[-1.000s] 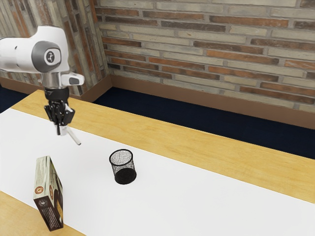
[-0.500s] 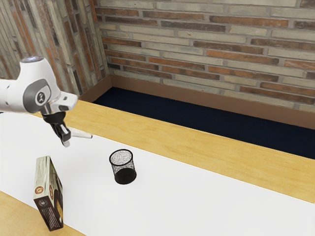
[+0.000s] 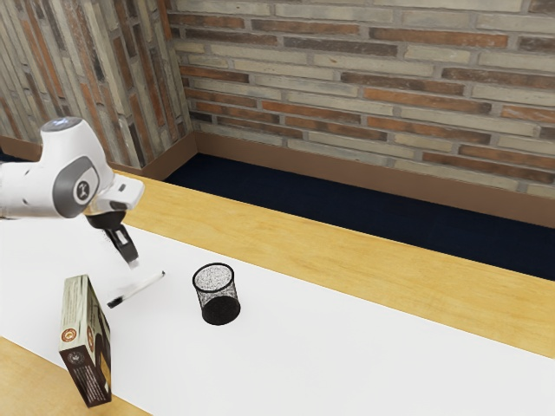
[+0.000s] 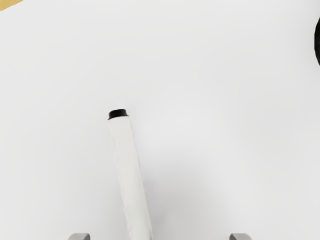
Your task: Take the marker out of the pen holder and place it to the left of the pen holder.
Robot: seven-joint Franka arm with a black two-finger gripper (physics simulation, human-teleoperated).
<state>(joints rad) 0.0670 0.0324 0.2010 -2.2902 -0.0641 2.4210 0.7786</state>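
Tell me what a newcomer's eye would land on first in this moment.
Probably the black mesh pen holder, upright on the white strip near the exterior view's middle. Next, the white marker with black ends, lying on the strip between the holder and the upright box at the exterior view's lower left, with the open gripper just above it.

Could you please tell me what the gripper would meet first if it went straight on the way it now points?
Probably the marker, which would come between the open fingers of the gripper, or the white surface beside it; depth is unclear.
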